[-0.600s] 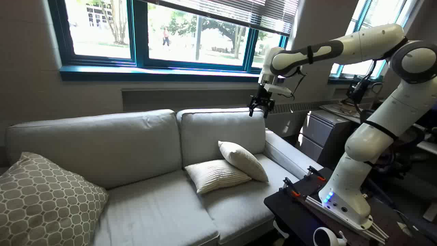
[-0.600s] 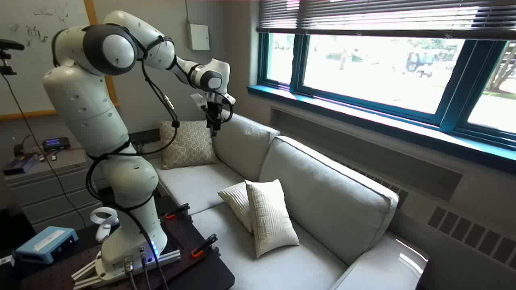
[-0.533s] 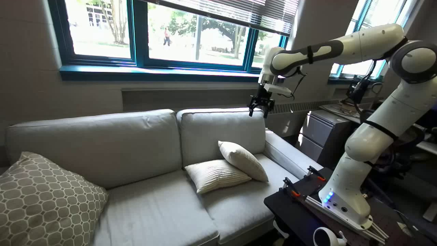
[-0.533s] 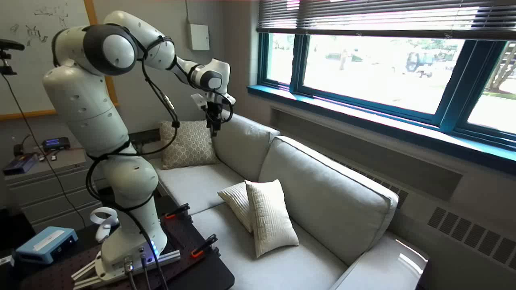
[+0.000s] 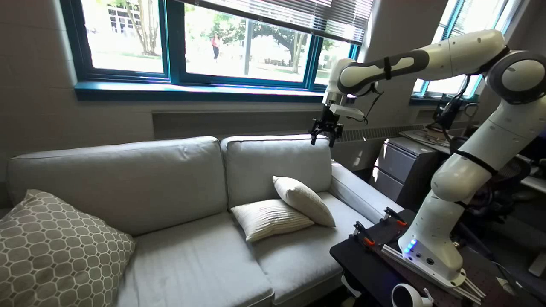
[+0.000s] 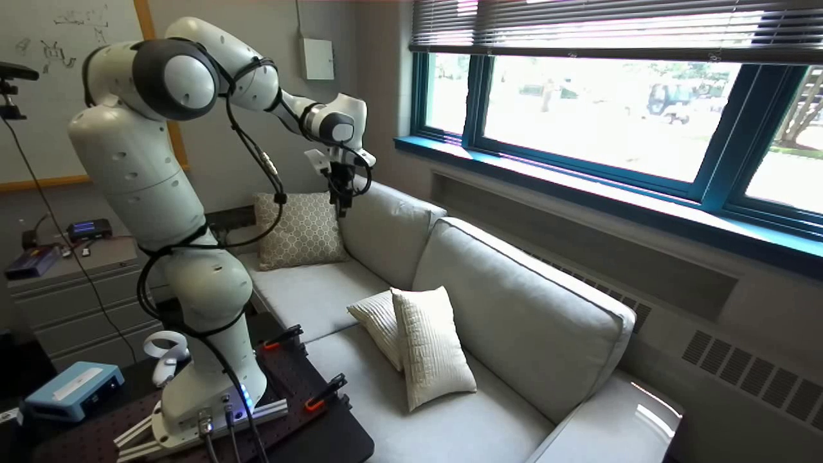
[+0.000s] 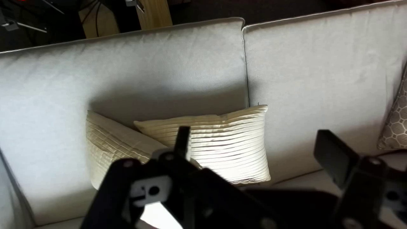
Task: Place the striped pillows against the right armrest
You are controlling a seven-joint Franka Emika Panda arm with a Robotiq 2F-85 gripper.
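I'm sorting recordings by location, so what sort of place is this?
Probably an office or lab room with a seating corner. The sketched-on whiteboard and the grey filing cabinet suggest a workspace; the sofa makes the seating corner.

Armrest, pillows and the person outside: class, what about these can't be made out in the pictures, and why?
Lying striped pillow: partly hidden behind the leaning striped pillow in an exterior view.
Leaning striped pillow: partly behind the gripper in the wrist view.
Patterned pillow: cut off by the left edge in an exterior view.
Armrest: cut off by the bottom edge in an exterior view.
Person: face too small in an exterior view.
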